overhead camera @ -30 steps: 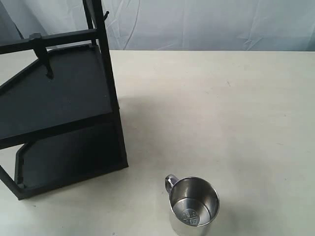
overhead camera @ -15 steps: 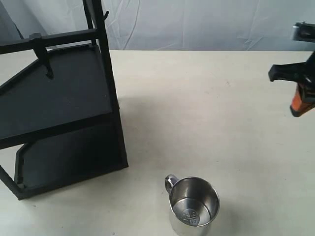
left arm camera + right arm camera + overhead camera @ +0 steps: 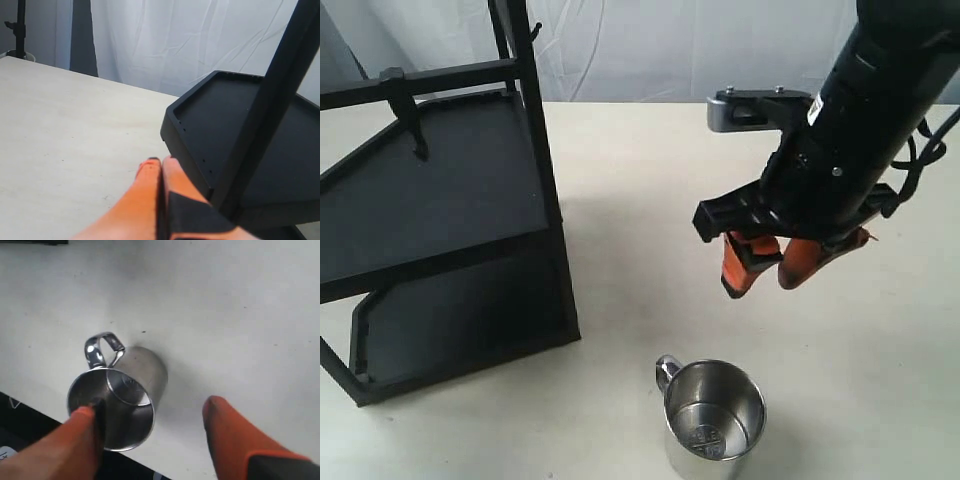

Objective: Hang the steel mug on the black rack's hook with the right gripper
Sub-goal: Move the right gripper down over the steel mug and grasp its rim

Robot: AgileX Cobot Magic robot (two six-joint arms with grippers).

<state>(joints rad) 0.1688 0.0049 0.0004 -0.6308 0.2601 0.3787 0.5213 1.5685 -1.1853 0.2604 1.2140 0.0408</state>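
The right tool [image 3: 767,271] has swung in from the right edge to frame centre, fingers apart and empty, above the steel mug [image 3: 713,417]. The grasp looks imminent. The left tool [image 3: 161,167] sits pressed closed beside the black rack [image 3: 235,135].

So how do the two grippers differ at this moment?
The left gripper has its orange fingers pressed together, shut on nothing; the right gripper has its fingers spread open. The left sits beside the black rack, while the right hangs above the steel mug, not touching it. The exterior view shows only the right one. Both have orange fingers.
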